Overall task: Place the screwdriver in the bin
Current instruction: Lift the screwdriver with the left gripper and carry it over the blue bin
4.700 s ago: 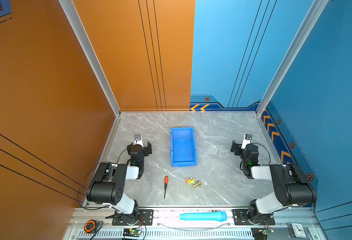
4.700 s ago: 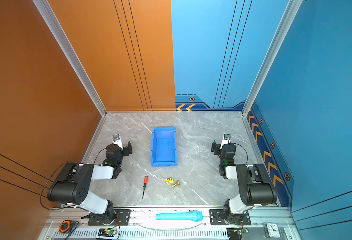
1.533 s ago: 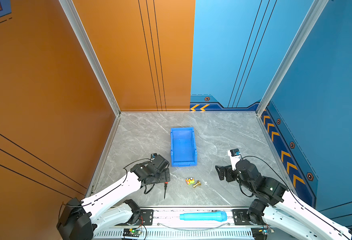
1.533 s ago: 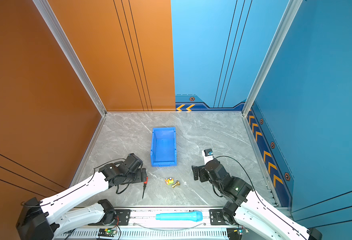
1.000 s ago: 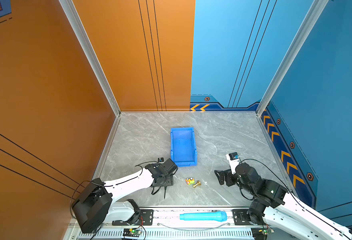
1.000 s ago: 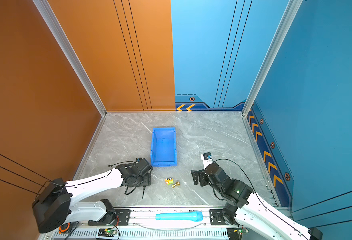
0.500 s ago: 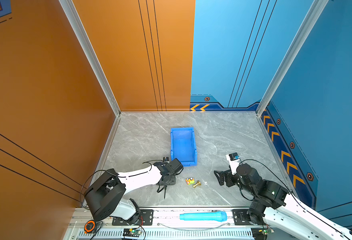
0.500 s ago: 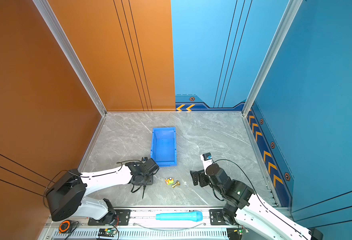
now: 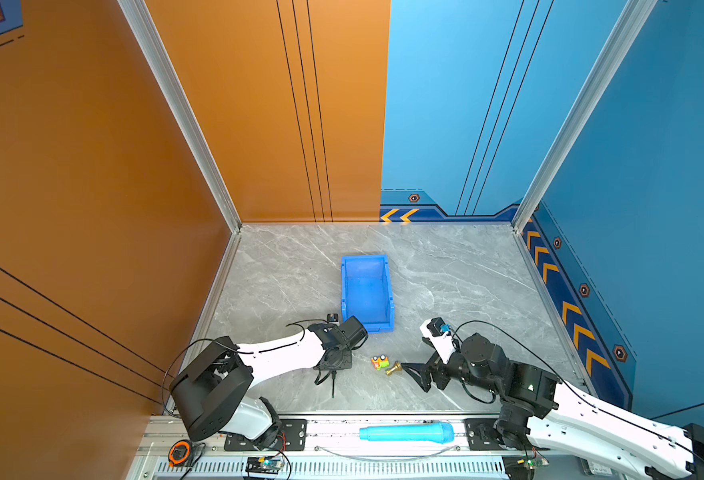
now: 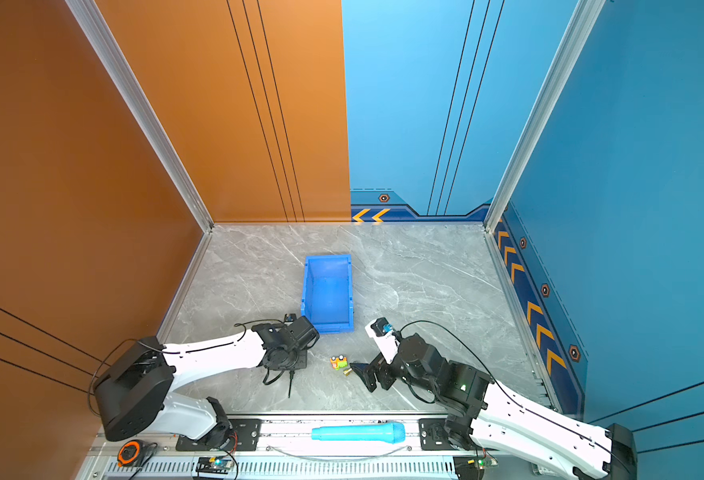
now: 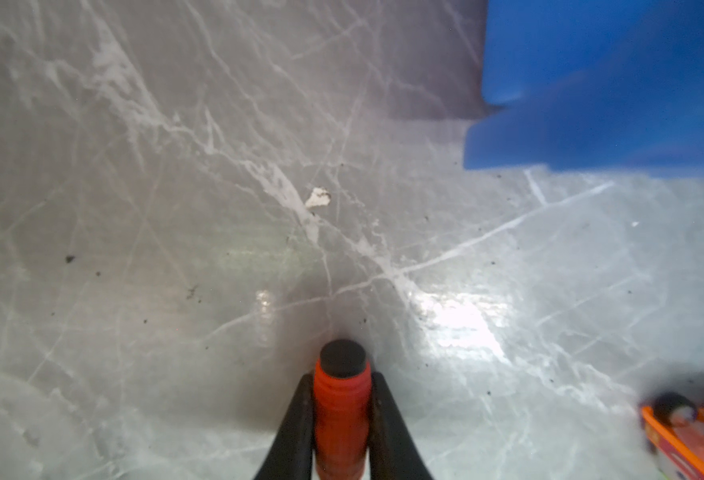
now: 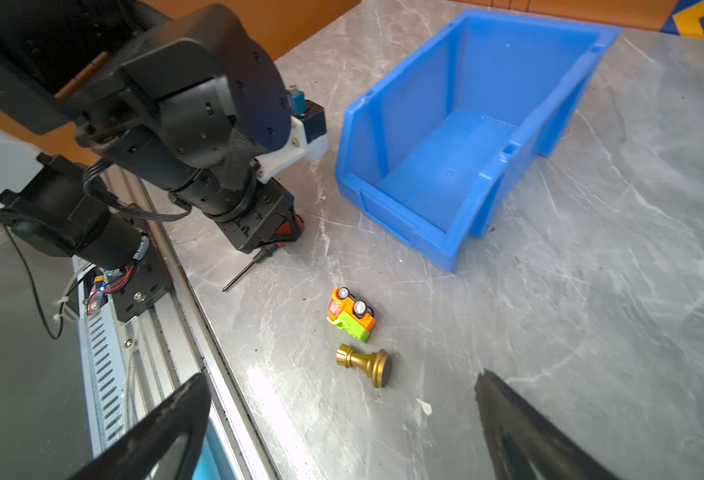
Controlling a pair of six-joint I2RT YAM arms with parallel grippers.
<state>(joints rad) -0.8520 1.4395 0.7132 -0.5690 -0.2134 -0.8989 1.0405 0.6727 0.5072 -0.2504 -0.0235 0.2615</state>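
Note:
The screwdriver (image 11: 342, 415) lies on the marble floor, its red-orange handle pinched between the black fingers of my left gripper (image 11: 342, 399), which is shut on it. In both top views the left gripper (image 9: 335, 361) (image 10: 290, 361) points down just left of the bin's near end, and the thin black shaft (image 9: 334, 384) (image 10: 290, 384) sticks out toward the front edge. The right wrist view shows the shaft (image 12: 242, 274) resting on the floor. The blue bin (image 9: 344, 291) (image 10: 306, 286) (image 12: 383, 124) stands empty mid-floor. My right gripper (image 9: 414, 372) (image 12: 342, 378) is open, holding nothing.
An orange-and-green toy car (image 9: 379, 361) (image 12: 350, 313) and a brass fitting (image 9: 392, 369) (image 12: 366, 363) lie between the two grippers. A cyan cylinder (image 9: 406, 432) rests on the front rail, and an orange tape measure (image 9: 179, 452) sits at the front left.
My left gripper has settled over the screwdriver's handle and closed on it. The right arm has moved left, close to the brass fitting.

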